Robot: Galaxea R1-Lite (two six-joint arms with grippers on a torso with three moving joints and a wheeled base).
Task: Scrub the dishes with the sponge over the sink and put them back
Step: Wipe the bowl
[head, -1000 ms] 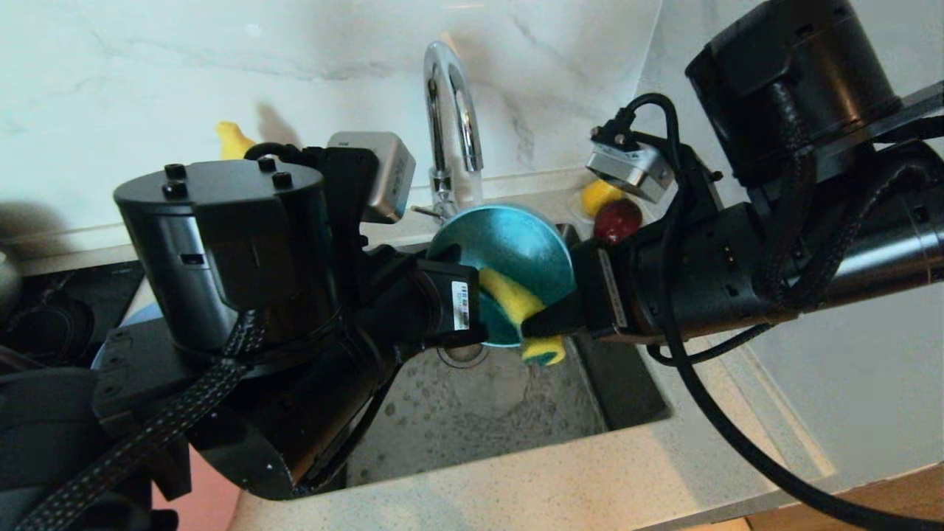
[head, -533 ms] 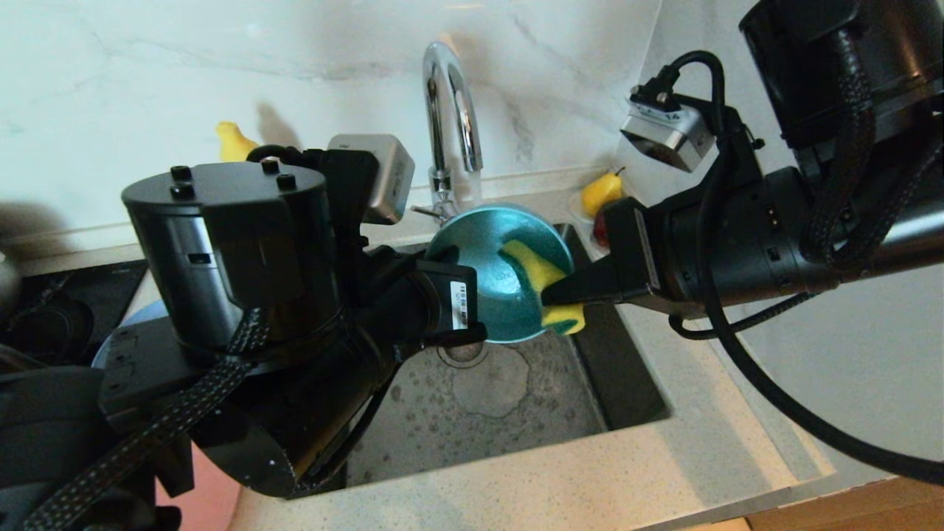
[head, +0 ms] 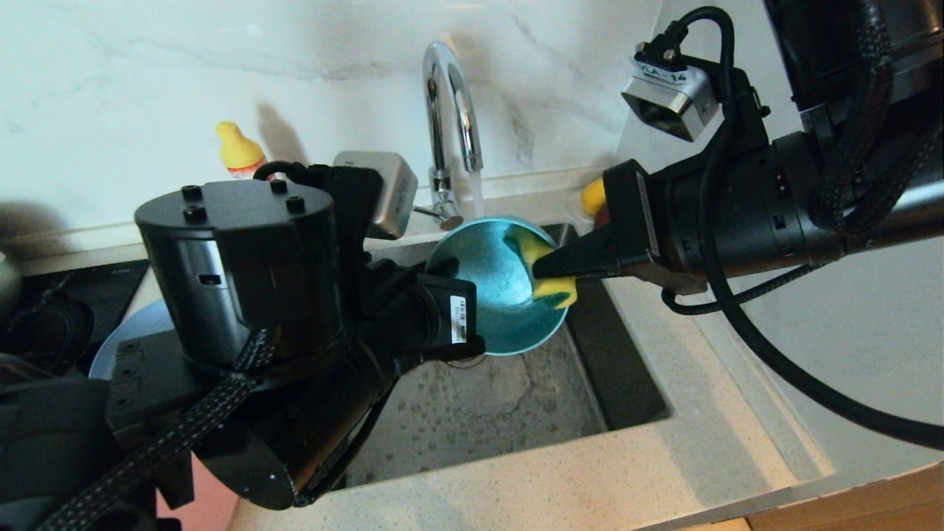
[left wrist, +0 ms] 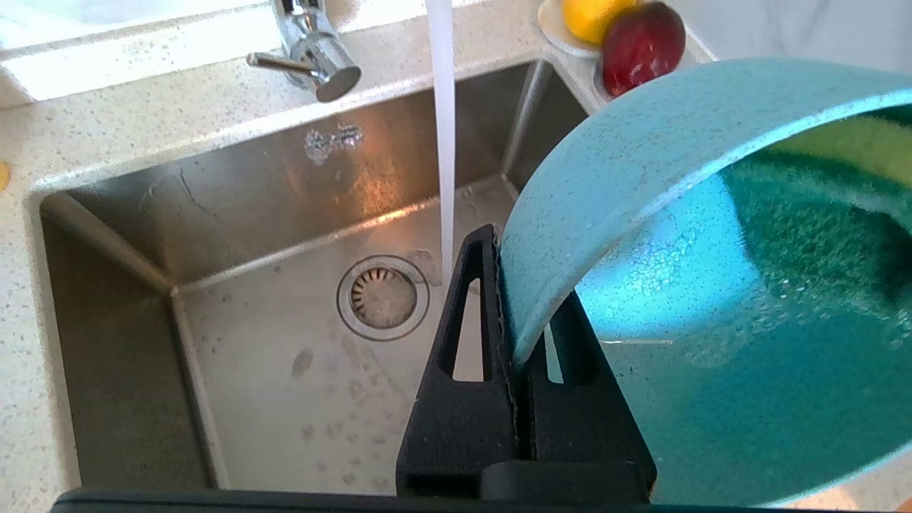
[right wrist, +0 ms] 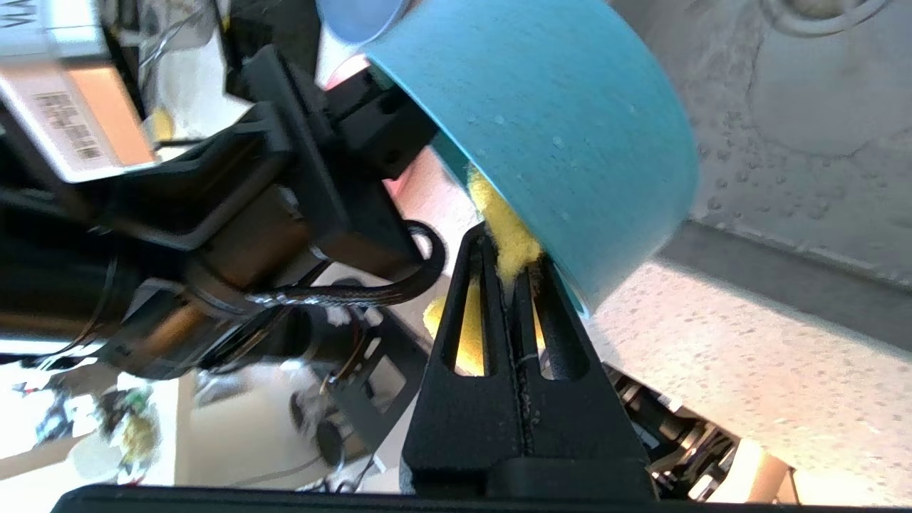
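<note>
The left pincer [left wrist: 516, 335] is shut tight on the rim of the teal bowl [head: 490, 284], with 1 finger on the outside and 1 on the inside. It holds the bowl tipped on its side, up in the air over the sink [head: 487, 402]. The open side of the bowl faces the right arm. The right pincer [head: 542, 269] is shut tight on the sponge [head: 544, 267], which is yellow with a green side. The sponge is inside the bowl, pressed against the inner wall near the top rim. Water [left wrist: 443, 142] runs down from the tap [head: 446, 125] in a thin stream just beside the bowl and lands near the round drain [left wrist: 382, 297] in the middle of the sink floor. The sink floor is wet and spotty. A grey-blue plate [head: 136, 328] lies on the table to the left of the sink, partly hidden behind the left arm. A bit of pink plate [head: 210, 498] peeks out under that arm. In the far right corner by the sink sits a small white saucer [left wrist: 563, 43] with a yellow fruit [left wrist: 588, 14] and a red fruit [left wrist: 641, 43]. A bottle with a yellow cap [head: 237, 149] stands by the wall.
</note>
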